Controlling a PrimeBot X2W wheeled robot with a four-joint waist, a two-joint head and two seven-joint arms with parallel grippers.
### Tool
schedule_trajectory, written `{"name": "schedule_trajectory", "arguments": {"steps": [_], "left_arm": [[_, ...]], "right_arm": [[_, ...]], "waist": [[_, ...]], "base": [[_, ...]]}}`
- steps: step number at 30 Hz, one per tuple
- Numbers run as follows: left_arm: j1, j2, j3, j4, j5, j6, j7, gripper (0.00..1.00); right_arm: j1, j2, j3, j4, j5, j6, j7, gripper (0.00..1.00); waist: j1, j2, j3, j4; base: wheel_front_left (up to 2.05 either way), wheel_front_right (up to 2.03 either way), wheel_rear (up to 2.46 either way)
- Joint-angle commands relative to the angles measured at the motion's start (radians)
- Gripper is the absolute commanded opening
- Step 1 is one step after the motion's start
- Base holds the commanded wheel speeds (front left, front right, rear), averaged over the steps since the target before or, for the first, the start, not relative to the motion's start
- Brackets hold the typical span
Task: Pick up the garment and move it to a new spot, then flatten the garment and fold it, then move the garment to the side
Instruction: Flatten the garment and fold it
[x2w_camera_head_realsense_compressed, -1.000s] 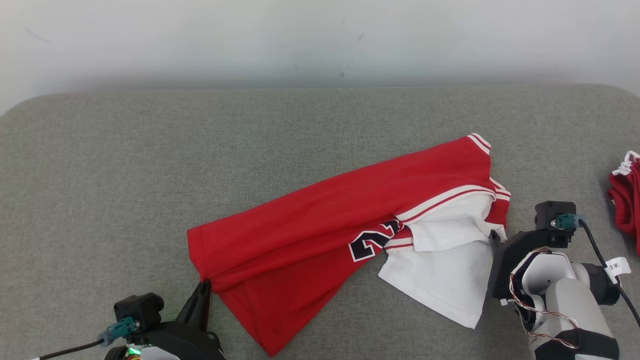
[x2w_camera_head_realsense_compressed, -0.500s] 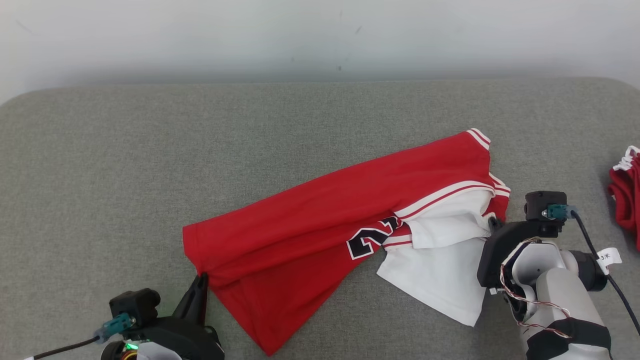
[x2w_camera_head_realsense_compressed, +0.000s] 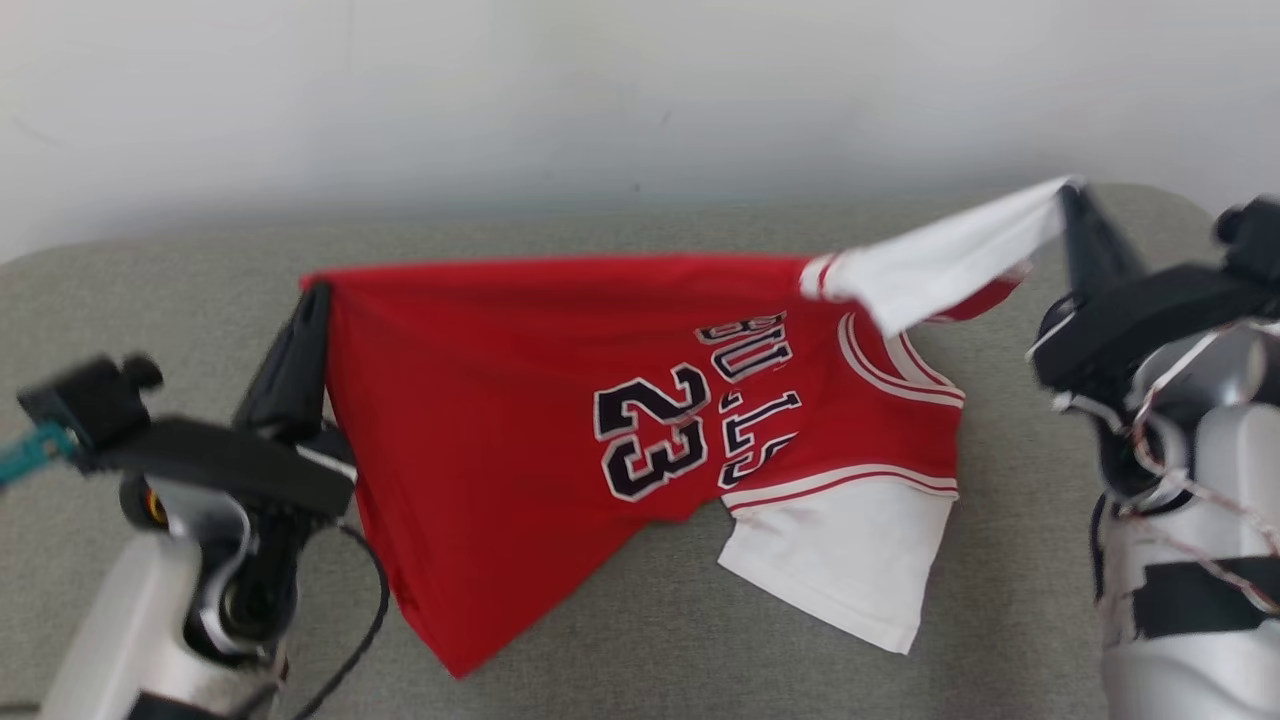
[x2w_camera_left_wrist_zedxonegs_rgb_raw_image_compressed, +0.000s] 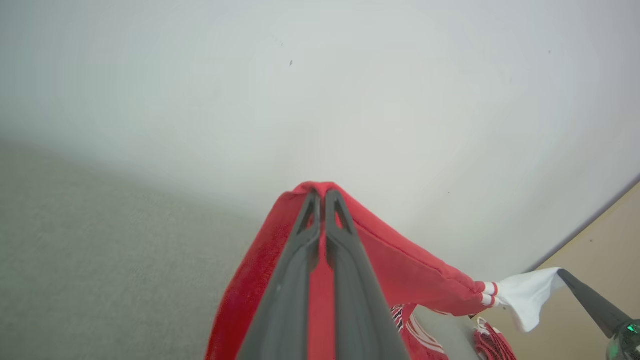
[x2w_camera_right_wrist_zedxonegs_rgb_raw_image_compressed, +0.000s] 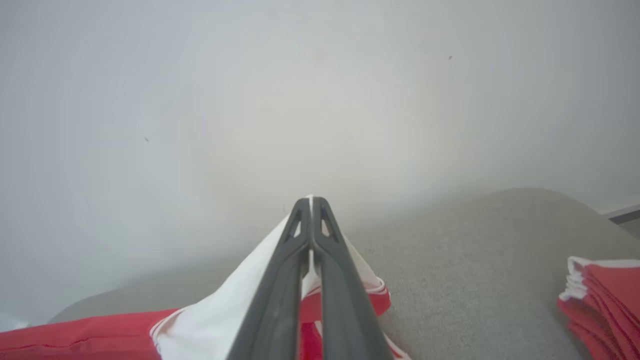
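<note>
Red jersey (x2w_camera_head_realsense_compressed: 500, 400) strung over grey cushion (x2w_camera_head_realsense_compressed: 150, 290), 2 thin corners clenched in left gripper (x2w_camera_head_realsense_compressed: 316, 298) and right gripper (x2w_camera_head_realsense_compressed: 1072, 196). Might slip if yanked.

You have bright, even, diffuse light in all three views, with no glare and no hard shadows. Only a soft dim band lies where the grey surface (x2w_camera_head_realsense_compressed: 600, 640) meets the wall (x2w_camera_head_realsense_compressed: 600, 100). Your head view is smeared by motion: the garment (x2w_camera_head_realsense_compressed: 480, 400) lettering is soft, and the left gripper (x2w_camera_head_realsense_compressed: 318, 295) and right gripper (x2w_camera_head_realsense_compressed: 1068, 195) streak at their edges. Your wrist views bow toward the edges, the wall looks hazy, and the fingers (x2w_camera_left_wrist_zedxonegs_rgb_raw_image_compressed: 295, 280) blur slightly near the lens.
</note>
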Motion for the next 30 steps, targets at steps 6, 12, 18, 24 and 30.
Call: {"name": "schedule_trajectory", "arguments": {"steps": [6, 12, 18, 24, 30], "left_arm": [[-0.187, 0.009, 0.039, -0.081, -0.116, 0.072, 0.179, 0.00], [-0.306, -0.004, 0.073, -0.110, -0.161, 0.143, 0.226, 0.00], [-0.483, -0.029, 0.139, -0.106, -0.118, 0.268, 0.143, 0.00], [-0.631, -0.026, 0.125, -0.034, -0.053, 0.300, 0.101, 0.00], [-0.777, -0.024, 0.092, 0.060, 0.065, 0.226, -0.062, 0.00]], "right_arm": [[-0.179, -0.002, 0.001, -0.093, -0.030, -0.002, 0.039, 0.00], [-0.328, 0.000, 0.016, -0.096, -0.046, -0.002, 0.010, 0.00], [-0.491, -0.013, 0.002, -0.043, -0.128, -0.002, -0.054, 0.00], [-0.620, -0.019, -0.007, 0.063, -0.212, -0.002, -0.088, 0.00], [-0.790, -0.004, -0.023, 0.150, -0.284, -0.002, -0.256, 0.00]], "waist": [[0.0000, 0.0000, -0.051, -0.070], [0.0000, 0.0000, -0.016, -0.106], [0.0000, 0.0000, 0.110, -0.131], [0.0000, 0.0000, 0.276, -0.146], [0.0000, 0.0000, 0.369, -0.169]], "base": [[0.00, 0.00, 0.00], [0.00, 0.00, 0.00], [0.00, 0.00, 0.00], [0.00, 0.00, 0.00], [0.00, 0.00, 0.00]]}}
